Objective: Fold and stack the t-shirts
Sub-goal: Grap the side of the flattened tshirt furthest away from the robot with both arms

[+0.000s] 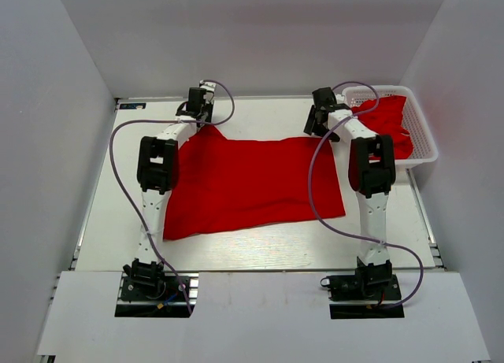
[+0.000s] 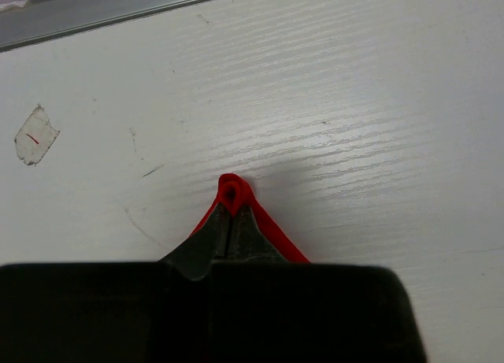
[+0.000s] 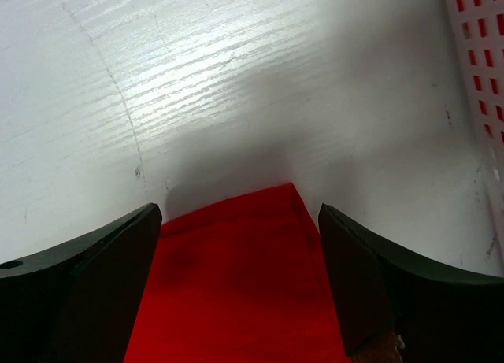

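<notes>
A bright red t-shirt (image 1: 252,186) lies spread on the white table. My left gripper (image 1: 201,103) is at its far left corner and is shut on a pinch of the red cloth (image 2: 234,191). My right gripper (image 1: 321,119) is open over the shirt's far right corner (image 3: 260,253), with one finger on each side of the cloth and nothing held. More red shirts (image 1: 390,120) lie bunched in the white basket at the far right.
The white lattice basket (image 1: 425,146) stands at the far right, and its wall shows in the right wrist view (image 3: 480,56). A metal rail (image 2: 118,12) runs along the table's far edge. White walls enclose the left, back and right sides.
</notes>
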`<state>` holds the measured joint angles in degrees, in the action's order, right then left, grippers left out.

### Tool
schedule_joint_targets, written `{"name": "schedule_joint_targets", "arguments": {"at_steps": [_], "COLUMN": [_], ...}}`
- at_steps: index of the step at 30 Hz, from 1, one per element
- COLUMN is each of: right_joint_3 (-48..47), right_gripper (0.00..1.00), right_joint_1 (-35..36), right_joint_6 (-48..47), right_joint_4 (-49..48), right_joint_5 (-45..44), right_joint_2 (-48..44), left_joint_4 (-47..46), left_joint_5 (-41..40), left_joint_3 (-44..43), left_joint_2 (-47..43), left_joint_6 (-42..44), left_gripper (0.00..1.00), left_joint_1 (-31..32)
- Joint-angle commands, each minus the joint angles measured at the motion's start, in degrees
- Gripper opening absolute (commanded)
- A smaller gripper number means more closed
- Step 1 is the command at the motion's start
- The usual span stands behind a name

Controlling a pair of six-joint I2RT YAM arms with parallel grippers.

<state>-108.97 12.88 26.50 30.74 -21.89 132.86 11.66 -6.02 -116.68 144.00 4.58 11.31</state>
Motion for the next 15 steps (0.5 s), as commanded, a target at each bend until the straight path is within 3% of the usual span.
{"name": "schedule_joint_targets", "arguments": {"at_steps": [1, 4, 7, 9, 10, 11, 12, 15], "right_joint_3": [-2.4, -2.0, -1.6, 0.1, 0.2, 1.0, 1.3, 1.4], "right_gripper": [0.86, 0.86, 0.78, 0.6, 0.6, 0.53, 0.39, 0.15], "right_joint_1": [0.0, 0.0, -0.1, 0.1, 0.1, 0.1, 0.0, 0.1], "right_joint_6": [-0.3, 0.0, 0.4, 0.7, 0.7, 0.7, 0.0, -1.5], "right_joint_4": [-3.0, -3.3, -3.6, -3.9, -4.8, -5.1, -5.6, -6.8], "right_joint_5": [0.6, 0.4, 0.8, 0.4, 0.4, 1.0, 1.1, 1.1], "right_joint_2": [1.4, 2.1, 2.6, 2.1, 2.1, 1.9, 1.7, 1.7], "left_joint_4": [-1.2, -1.2, -1.2, -1.2, -1.2, -1.2, -1.2, -0.7], "left_joint_5": [3.6, 4.9, 4.9, 4.9, 4.9, 4.9, 5.6, 6.7], "left_joint_3": [0.1, 0.7, 0.7, 0.7, 0.7, 0.7, 0.7, 0.7], "left_joint_2": [-1.6, -1.6, -1.6, -1.6, -1.6, -1.6, -1.6, -2.7], "left_joint_6": [0.6, 0.6, 1.1, 1.1, 1.1, 1.1, 1.7, 1.7], "left_gripper": [0.0, 0.0, 0.0, 0.0, 0.0, 0.0, 0.0, 0.0], "left_joint_1": [-0.9, -1.5, -1.5, -1.5, -1.5, -1.5, -1.5, -1.5]}}
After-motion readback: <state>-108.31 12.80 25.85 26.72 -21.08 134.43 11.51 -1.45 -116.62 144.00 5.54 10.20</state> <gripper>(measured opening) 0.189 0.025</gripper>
